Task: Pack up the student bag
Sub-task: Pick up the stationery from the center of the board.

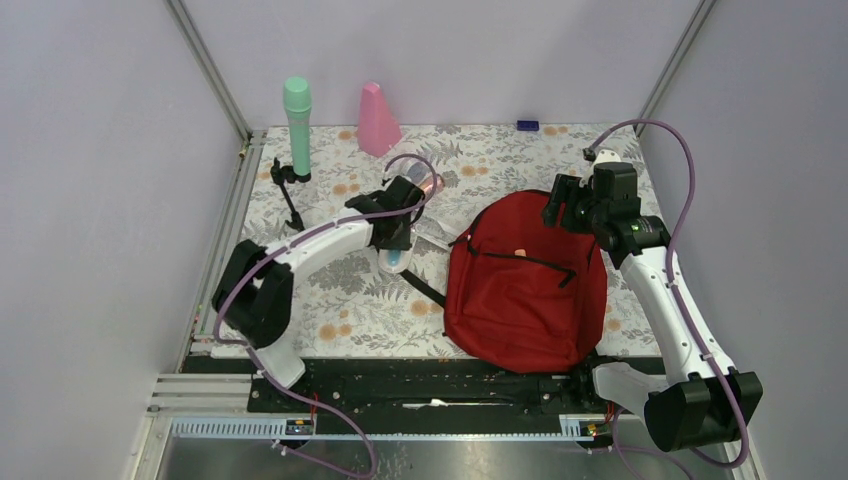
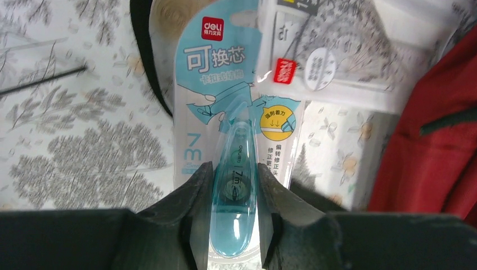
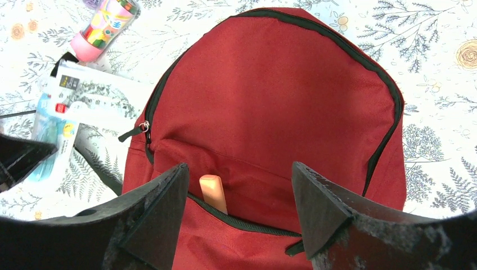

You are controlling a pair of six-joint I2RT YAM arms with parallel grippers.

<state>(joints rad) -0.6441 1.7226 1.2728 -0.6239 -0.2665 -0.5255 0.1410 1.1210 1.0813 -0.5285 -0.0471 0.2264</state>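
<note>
Left arm: your forearm stretches toward 2 o'clock, wrist tipped down over the table (image 1: 340, 300).
Left gripper (image 2: 235, 185): fingers clamped on the correction tape pack (image 2: 225, 107), either side of its teal bubble.
Student bag (image 1: 525, 290): flat on the table, at 3 o'clock from that gripper.
Right arm: reaches toward 11 o'clock.
Right gripper (image 3: 239, 169): fingers apart, empty, above the bag's unzipped front pocket (image 3: 225, 236).

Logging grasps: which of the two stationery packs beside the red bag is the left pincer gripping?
The teal correction-tape pack, its blister squeezed inside the left pincer; the white pack lies free beside it.
</note>
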